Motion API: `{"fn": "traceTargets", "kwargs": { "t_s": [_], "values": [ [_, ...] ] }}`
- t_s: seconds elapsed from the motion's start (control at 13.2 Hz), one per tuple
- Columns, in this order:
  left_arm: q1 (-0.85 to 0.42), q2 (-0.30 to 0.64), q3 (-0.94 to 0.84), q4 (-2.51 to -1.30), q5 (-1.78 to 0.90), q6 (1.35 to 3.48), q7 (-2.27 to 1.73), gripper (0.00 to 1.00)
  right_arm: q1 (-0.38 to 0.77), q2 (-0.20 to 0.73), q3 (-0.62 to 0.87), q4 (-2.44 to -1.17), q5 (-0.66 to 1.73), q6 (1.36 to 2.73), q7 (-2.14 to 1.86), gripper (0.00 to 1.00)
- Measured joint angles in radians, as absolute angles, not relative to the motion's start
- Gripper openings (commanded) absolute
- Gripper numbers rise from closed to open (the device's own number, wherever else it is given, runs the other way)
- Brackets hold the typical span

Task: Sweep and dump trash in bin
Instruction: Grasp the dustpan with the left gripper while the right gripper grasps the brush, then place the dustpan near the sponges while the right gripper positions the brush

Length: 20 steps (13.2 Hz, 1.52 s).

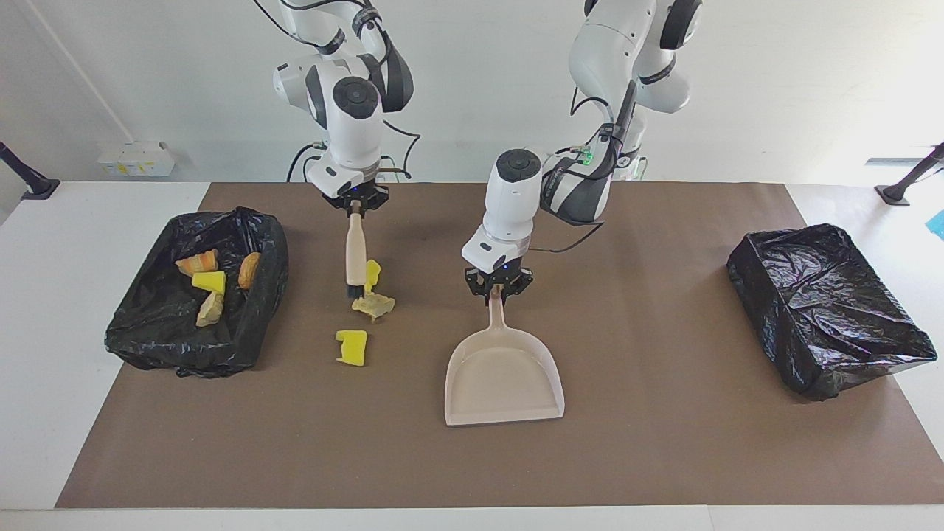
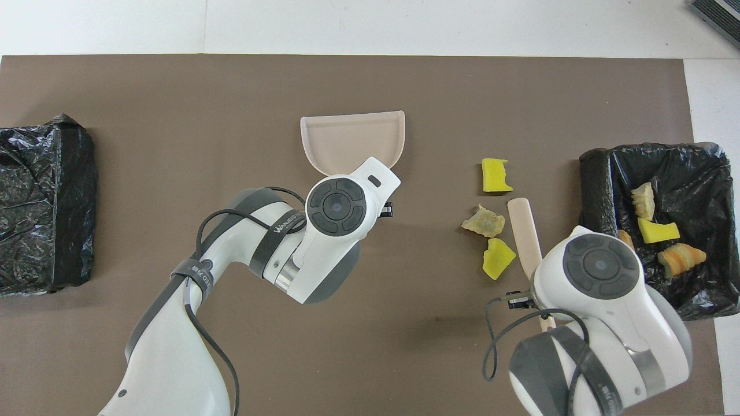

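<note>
While right gripper (image 1: 355, 209) is clamping brush (image 1: 355, 258) beside trash (image 1: 373, 304), left gripper (image 1: 498, 289) is gripping empty dustpan (image 1: 504, 376); sweeping pending, pan needing closer placement.

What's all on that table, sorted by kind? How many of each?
Trash chunks on the mat: 3
Trash chunks in the bin: 4
Bins lined with black bags: 2
Dustpan: 1
Brush: 1
Total: 11
</note>
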State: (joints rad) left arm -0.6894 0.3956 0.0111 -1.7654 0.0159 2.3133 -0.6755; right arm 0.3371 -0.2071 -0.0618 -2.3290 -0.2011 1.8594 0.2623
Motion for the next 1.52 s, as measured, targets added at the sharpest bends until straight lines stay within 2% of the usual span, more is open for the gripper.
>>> {"fn": "traceTargets", "kwargs": {
  "t_s": [0.53, 0.91, 1.21, 1.52],
  "values": [
    [-0.634, 0.340, 0.048, -1.761, 0.021, 2.227, -0.621, 0.00, 0.310, -0.077, -0.048, -2.358, -0.173, 1.906, 0.245, 0.00],
    [-0.542, 0.274, 0.052, -1.759, 0.024, 2.121, -0.233, 0.00, 0.337, -0.035, -0.045, -2.342, 0.075, 1.975, 0.245, 0.00],
    [-0.465, 0.244, 0.052, -1.759, 0.023, 2.037, 0.166, 0.00, 0.409, 0.021, -0.043, -2.273, 0.233, 2.004, 0.261, 0.00],
    [-0.426, 0.244, 0.052, -1.760, 0.023, 1.954, 0.579, 0.00, 0.434, 0.053, -0.047, -2.159, 0.245, 1.929, 0.363, 0.00]
  ]
}}
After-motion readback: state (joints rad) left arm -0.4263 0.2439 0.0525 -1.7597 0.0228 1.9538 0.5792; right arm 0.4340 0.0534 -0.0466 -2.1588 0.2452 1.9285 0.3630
